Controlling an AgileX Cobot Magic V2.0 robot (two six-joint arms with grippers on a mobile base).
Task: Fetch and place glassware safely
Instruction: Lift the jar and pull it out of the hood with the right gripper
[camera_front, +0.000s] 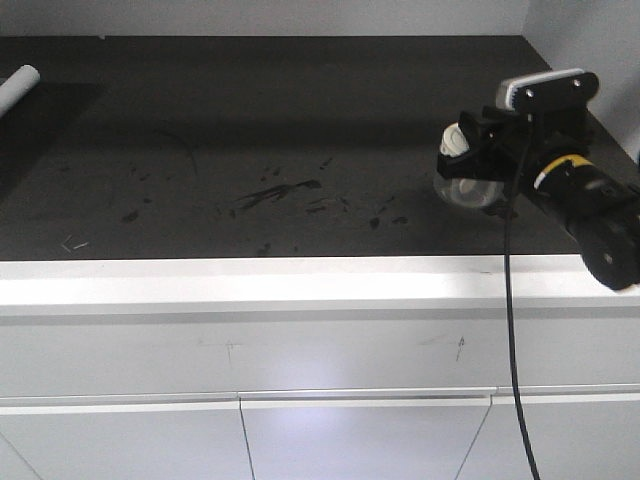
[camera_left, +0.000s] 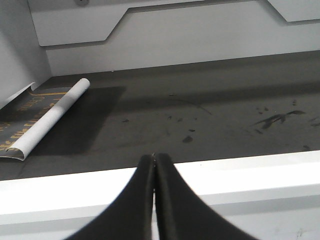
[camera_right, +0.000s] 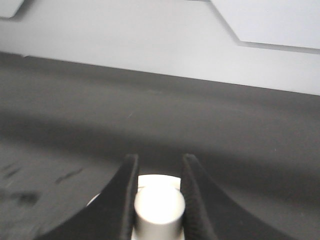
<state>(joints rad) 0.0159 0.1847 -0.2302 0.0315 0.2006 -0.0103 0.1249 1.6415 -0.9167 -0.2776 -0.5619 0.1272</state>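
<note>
Glass jar (camera_front: 463, 190) is at the right of the dark counter (camera_front: 250, 120); right gripper (camera_front: 468, 142) is clamped on its lid knob (camera_right: 159, 206). Left gripper (camera_left: 154, 159) has its jaws together.

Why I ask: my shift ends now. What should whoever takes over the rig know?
Left pincer: shut, empty, at the front edge of the counter.
Right pincer: shut on the jar at its lid knob, over the counter's right end.
Done: jar grasped. I cannot tell whether it is off the counter.
Left: carry it and set it down gently. No set-down spot shows.
A white roll lies at the far left, well apart from the jar.
</note>
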